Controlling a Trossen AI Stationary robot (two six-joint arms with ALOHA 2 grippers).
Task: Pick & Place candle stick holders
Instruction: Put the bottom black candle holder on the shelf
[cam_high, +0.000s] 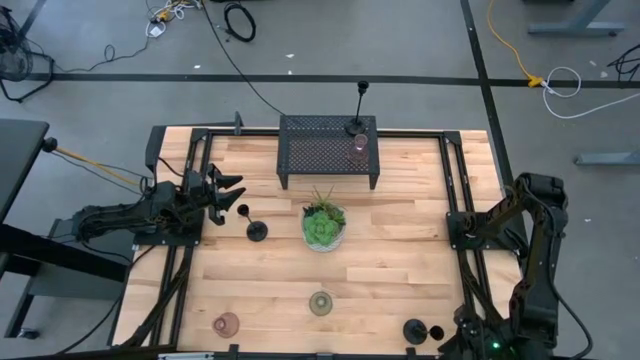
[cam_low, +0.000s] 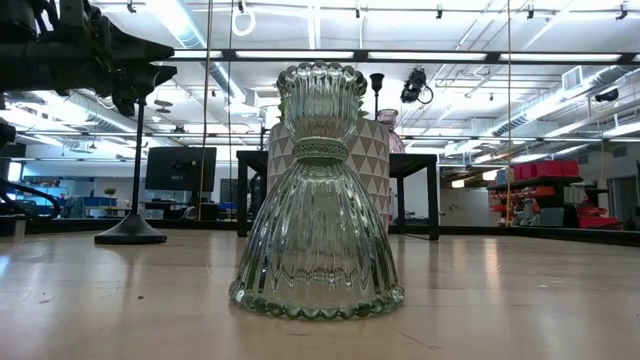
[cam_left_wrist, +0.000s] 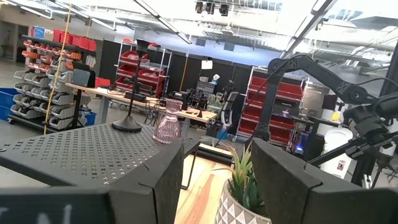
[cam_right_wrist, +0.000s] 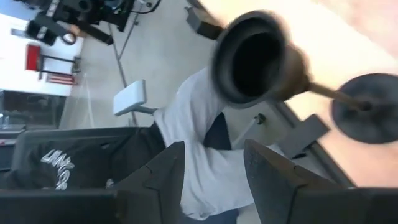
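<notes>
Fingers on the right gripper (cam_right_wrist: 214, 149) stand apart with nothing between them, just short of the upright holder (cam_right_wrist: 261, 59), which stands well in front of the plant (cam_high: 324, 225) and off to its right. I'd close on the thin stem just under the cup. Green cup (cam_high: 321, 302) and pink cup (cam_high: 227, 323) also sit in front of the plant. Left gripper (cam_high: 232, 190) waits open, left of the plant, near a standing holder (cam_high: 257, 231). Behind the plant, the rack (cam_high: 310, 150) carries another holder (cam_high: 357, 125) and a second pink cup (cam_high: 360, 148).

Right tool (cam_high: 478, 345): cut off by the high view's near edge.
Candle holder (cam_right_wrist: 261, 59): blurred in right wrist view.
</notes>
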